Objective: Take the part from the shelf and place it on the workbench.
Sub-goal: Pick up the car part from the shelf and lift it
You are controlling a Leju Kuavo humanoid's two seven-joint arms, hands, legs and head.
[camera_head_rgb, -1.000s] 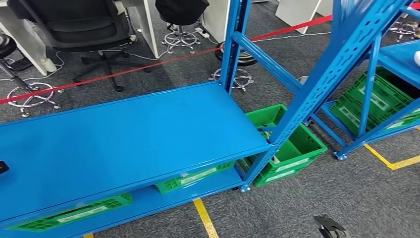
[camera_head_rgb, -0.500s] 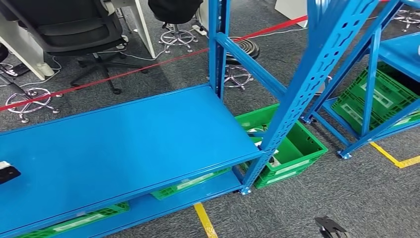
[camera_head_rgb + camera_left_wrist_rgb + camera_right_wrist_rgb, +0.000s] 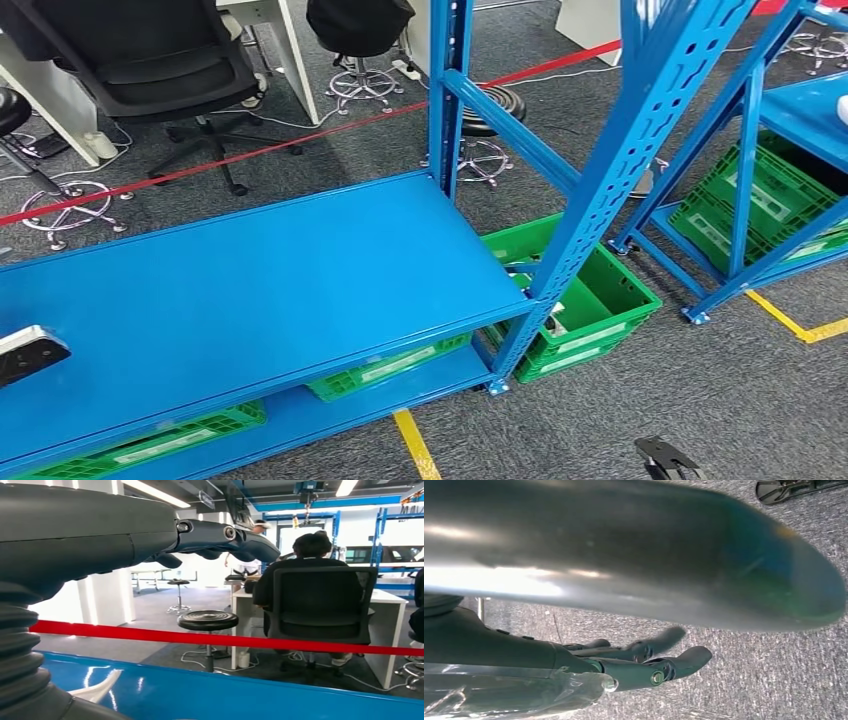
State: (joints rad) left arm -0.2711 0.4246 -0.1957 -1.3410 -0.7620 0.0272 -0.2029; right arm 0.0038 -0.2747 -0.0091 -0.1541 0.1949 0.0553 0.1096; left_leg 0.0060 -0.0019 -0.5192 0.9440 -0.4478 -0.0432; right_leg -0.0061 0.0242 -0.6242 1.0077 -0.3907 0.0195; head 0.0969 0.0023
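at the left of the left wrist view the left hand [image 3: 150, 535] is stretched out with nothing held, above the blue shelf [image 3: 280, 270]. clear plastic wrap [image 3: 514, 692] is seen against the right hand [image 3: 624, 662]; whether it is gripped cannot be told.

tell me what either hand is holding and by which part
Left hand holds nothing. Right hand: cannot tell; clear plastic lies against it, fingers straight.

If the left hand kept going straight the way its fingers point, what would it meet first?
Probably nothing close. In the left wrist view the left hand points its fingers out over the blue shelf, above the red tape, toward the black chair at the desk. Depth is unclear, so that is a guess.
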